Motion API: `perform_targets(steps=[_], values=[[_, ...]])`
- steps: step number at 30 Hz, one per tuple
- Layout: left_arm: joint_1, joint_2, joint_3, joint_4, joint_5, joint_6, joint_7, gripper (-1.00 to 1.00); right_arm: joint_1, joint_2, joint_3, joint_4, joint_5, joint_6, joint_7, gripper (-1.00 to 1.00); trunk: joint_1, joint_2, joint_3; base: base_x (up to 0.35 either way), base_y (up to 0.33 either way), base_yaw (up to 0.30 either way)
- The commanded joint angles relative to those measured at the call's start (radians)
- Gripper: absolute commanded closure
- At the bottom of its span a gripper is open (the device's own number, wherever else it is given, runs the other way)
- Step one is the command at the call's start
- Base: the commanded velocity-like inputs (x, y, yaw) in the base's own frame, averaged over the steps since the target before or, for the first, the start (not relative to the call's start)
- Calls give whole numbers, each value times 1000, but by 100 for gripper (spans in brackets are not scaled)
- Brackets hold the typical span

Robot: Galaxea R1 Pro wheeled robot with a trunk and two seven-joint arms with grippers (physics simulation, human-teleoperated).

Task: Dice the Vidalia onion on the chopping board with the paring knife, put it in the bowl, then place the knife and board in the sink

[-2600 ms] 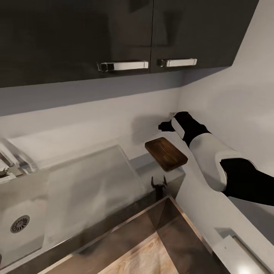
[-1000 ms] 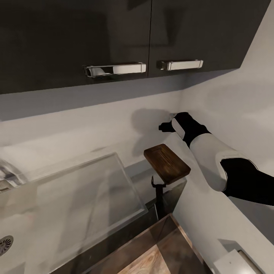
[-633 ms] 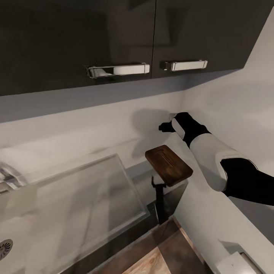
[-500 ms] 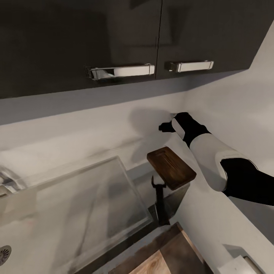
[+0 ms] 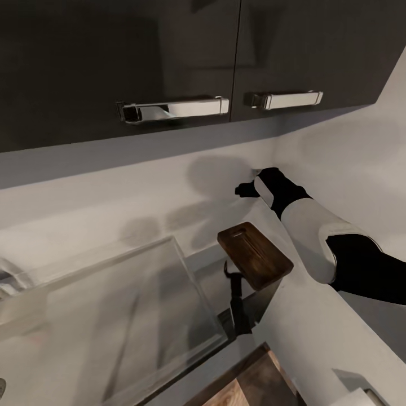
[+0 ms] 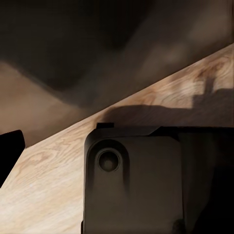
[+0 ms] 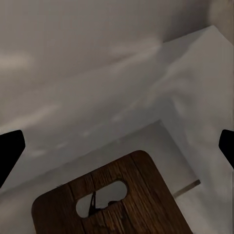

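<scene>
Board (image 5: 255,255) is best approached from above by right gripper (image 7: 117,146), jaws spread wide, lined up with slot handle (image 7: 101,199); left gripper state can't be told.

The rectangular dark-brown wooden chopping board (image 5: 255,255) with rounded corners and a slot handle lies flat at the end of the glossy grey worktop (image 5: 211,276), near the wall corner, slot end toward the back wall.
</scene>
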Motion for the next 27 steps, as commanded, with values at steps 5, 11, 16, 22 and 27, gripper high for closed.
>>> perform_targets(steps=[5, 11, 16, 22, 27], values=[[1, -1, 2, -2, 0, -1, 0, -100, 0, 1, 3, -1, -4, 5, -5, -100, 1, -2, -2, 26, -19, 0], [1, 0, 2, -2, 0, -1, 0, -100, 0, 1, 3, -1, -4, 6, -5, -100, 1, -2, -10, 2, -1, 0], [1, 0, 2, -2, 0, -1, 0, -100, 0, 2, 3, -1, -4, 6, -5, -100, 1, -2, -18, 0, 0, 0], [0, 0, 2, -2, 0, -1, 0, -100, 0, 2, 3, -1, -4, 6, -5, -100, 1, -2, -27, 0, 0, 0], [1, 0, 2, -2, 0, -1, 0, -100, -1, 1, 3, -1, -4, 6, -5, -100, 1, -2, -35, 0, 0, 0]])
